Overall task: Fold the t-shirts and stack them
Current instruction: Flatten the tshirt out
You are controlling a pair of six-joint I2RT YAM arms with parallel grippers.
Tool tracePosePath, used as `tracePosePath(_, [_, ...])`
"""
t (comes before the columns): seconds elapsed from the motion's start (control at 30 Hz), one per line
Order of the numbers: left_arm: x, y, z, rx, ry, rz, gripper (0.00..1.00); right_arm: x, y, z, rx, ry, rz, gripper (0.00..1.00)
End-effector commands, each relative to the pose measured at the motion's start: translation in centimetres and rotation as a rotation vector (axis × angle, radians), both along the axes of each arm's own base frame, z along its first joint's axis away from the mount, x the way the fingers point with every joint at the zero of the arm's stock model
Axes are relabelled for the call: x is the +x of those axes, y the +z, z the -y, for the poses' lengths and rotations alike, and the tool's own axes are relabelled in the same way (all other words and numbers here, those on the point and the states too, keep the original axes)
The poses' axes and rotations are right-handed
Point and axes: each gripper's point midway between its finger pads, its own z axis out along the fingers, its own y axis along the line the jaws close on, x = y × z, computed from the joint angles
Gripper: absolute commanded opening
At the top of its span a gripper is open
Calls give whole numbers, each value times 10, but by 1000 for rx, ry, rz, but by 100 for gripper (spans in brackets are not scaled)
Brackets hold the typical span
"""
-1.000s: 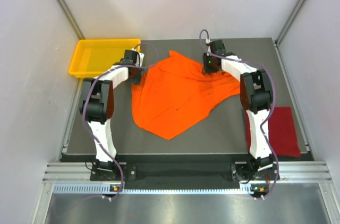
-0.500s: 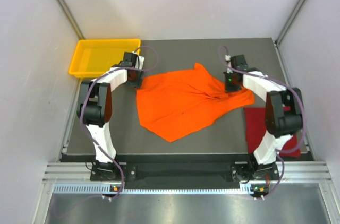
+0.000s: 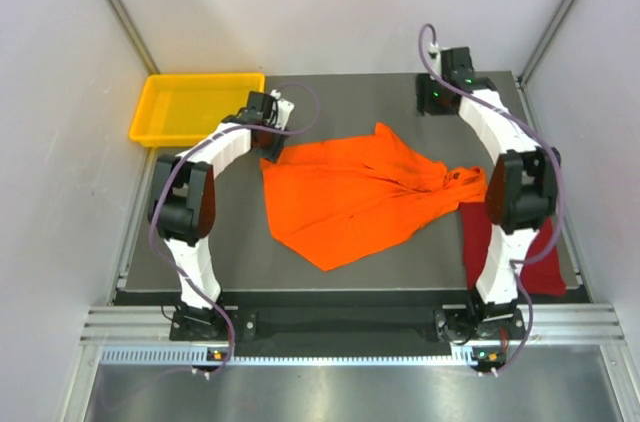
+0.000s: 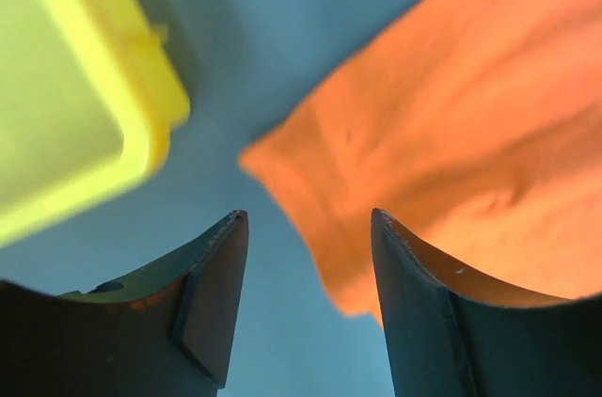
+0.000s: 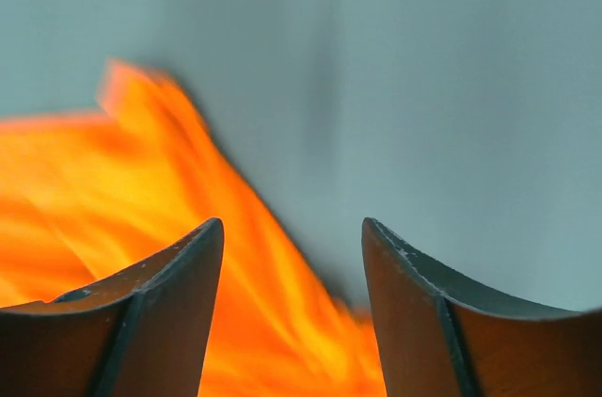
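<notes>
left gripper (image 4: 308, 223) open and empty at the orange t-shirt (image 3: 350, 197)'s left corner; right gripper (image 5: 292, 228) open, empty, apart from it; the shirt's long axis runs left-right.

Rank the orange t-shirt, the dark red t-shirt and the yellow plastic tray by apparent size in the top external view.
1. the bright orange cloth t-shirt, clearly largest.
2-3. the yellow plastic tray and the dark red cloth t-shirt look alike; the right arm hides part of the red one.
</notes>
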Motion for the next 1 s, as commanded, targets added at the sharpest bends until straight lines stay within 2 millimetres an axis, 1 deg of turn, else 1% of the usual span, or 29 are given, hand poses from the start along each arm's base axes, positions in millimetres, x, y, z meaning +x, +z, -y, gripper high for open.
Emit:
tracePosePath(0.0, [23, 16, 21, 97, -118, 97, 60, 28, -12, -50, 44, 93, 3, 62])
tracePosePath(0.03, [28, 15, 24, 132, -158, 118, 61, 38, -4, -65, 75, 105, 31, 63])
tracePosePath(0.07, [30, 15, 32, 153, -189, 130, 61, 42, -8, -73, 88, 114, 28, 64])
tracePosePath(0.1, [33, 13, 31, 176, -196, 136, 62, 46, -24, -80, 99, 116, 3, 64])
tracePosePath(0.13, [39, 16, 31, 185, -194, 151, 63, 52, -23, -93, 114, 123, 21, 64])
tracePosePath(0.17, [41, 8, 31, 195, -210, 134, 63, 55, -27, -98, 119, 125, 20, 64])
tracePosePath(0.2, [43, 4, 30, 200, -219, 125, 64, 57, -40, -105, 123, 135, 4, 64])
tracePosePath(0.23, [48, 6, 31, 205, -219, 133, 64, 61, -39, -119, 142, 155, 21, 64])
tracePosePath(0.27, [48, -6, 30, 219, -227, 106, 64, 63, -51, -125, 148, 160, 7, 64])
tracePosePath(0.3, [51, -9, 29, 228, -222, 103, 64, 65, -55, -131, 155, 167, 4, 63])
tracePosePath(0.33, [57, -7, 29, 229, -214, 113, 64, 69, -51, -142, 169, 180, 18, 63])
tracePosePath(0.37, [59, -16, 27, 233, -214, 92, 64, 70, -65, -147, 168, 187, 0, 62])
tracePosePath(0.4, [59, -19, 26, 235, -213, 80, 64, 71, -68, -151, 167, 195, -2, 61])
tracePosePath(0.43, [61, -20, 25, 241, -214, 82, 64, 75, -67, -152, 153, 187, 2, 56])
tracePosePath(0.47, [61, -27, 24, 257, -236, 68, 64, 75, -78, -150, 138, 178, -17, 52])
tracePosePath(0.5, [56, -32, 25, 255, -263, 45, 64, 76, -82, -148, 126, 164, -23, 47])
tracePosePath(0.53, [53, -41, 23, 265, -284, 20, 64, 75, -85, -143, 104, 141, -29, 35])
tracePosePath(0.57, [51, -45, 21, 265, -291, 3, 64, 76, -85, -140, 97, 134, -27, 28])
tracePosePath(0.6, [42, -52, 21, 257, -311, -38, 63, 75, -84, -139, 92, 134, -25, 22])
tracePosePath(0.63, [37, -55, 21, 253, -326, -56, 61, 73, -86, -137, 86, 131, -28, 9])
tracePosePath(0.7, [23, -59, 25, 211, -363, -109, 56, 72, -76, -135, 81, 132, -13, 1])
tracePosePath(0.73, [12, -59, 27, 196, -393, -147, 54, 71, -75, -134, 77, 134, -8, 0])
tracePosePath(0.77, [8, -58, 31, 169, -413, -153, 52, 71, -60, -133, 85, 134, 18, 0])
tracePosePath(0.8, [5, -59, 31, 168, -421, -160, 47, 71, -54, -133, 92, 136, 29, 0])
tracePosePath(0.83, [4, -58, 31, 165, -431, -160, 36, 71, -48, -134, 106, 142, 41, 0])
tracePosePath(0.87, [2, -59, 31, 161, -438, -172, 30, 71, -29, -134, 124, 146, 71, 0])
tracePosePath(0.9, [2, -56, 33, 151, -443, -180, 26, 71, -22, -135, 140, 156, 81, 0])
tracePosePath(0.93, [-1, -60, 33, 145, -446, -210, 14, 71, -13, -134, 147, 157, 95, 0])
tracePosePath(0.97, [-4, -60, 32, 132, -443, -231, 5, 70, 5, -133, 157, 159, 125, 0])
